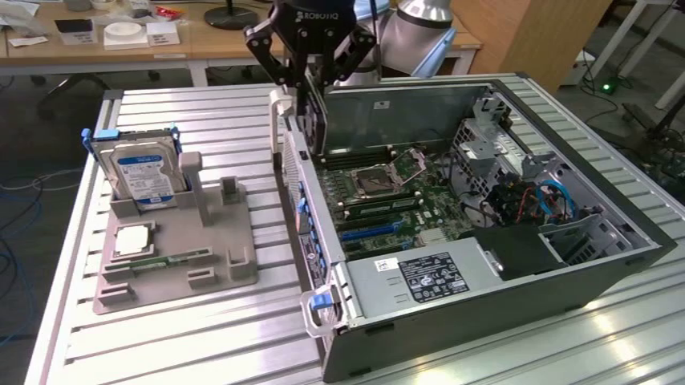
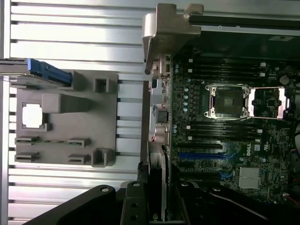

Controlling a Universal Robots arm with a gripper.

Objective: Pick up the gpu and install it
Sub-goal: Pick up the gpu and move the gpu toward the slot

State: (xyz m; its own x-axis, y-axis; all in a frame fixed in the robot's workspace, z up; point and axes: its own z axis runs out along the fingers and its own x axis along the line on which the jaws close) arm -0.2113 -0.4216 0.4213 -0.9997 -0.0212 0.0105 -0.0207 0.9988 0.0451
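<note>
- holding anything, that gripper [image 1: 310, 79]?
- yes. its fingers are clamped on the gpu [image 1: 310, 120], one on each flat face. the dark card hangs straight down from them.
- and from the wrist?
- there the gripper [image 2: 157, 211] is a dark shape. the gpu [image 2: 157, 176] runs out from between the fingers, seen edge-on, with a silvery strip along it.
- what's under it?
- directly below the gripper is one long wall of the open computer case [image 1: 599, 265], which lies on its side on the slatted tabletop [image 1: 192, 337]. the card's lower end is right at that wall's rim. i can't tell whether it touches.
- and the board?
- the motherboard [image 1: 374, 200] lies flat inside the case, below the gripper and toward the exterior view's right of it. the open cpu socket [image 1: 377, 180] sits close to the card, and the blue slots [image 1: 370, 233] are further along the same wall. in the wrist view a blue slot [image 2: 201, 154] lies just beside the card.
- the other side?
- toward the exterior view's left of the gripper, well apart and lower, a grey holder [image 1: 172, 273] rests on the tabletop. a hard drive [image 1: 144, 176] stands upright in it. a square chip [image 1: 134, 239] lies flat in it and a green memory stick [image 1: 160, 262] stands on its edge.
</note>
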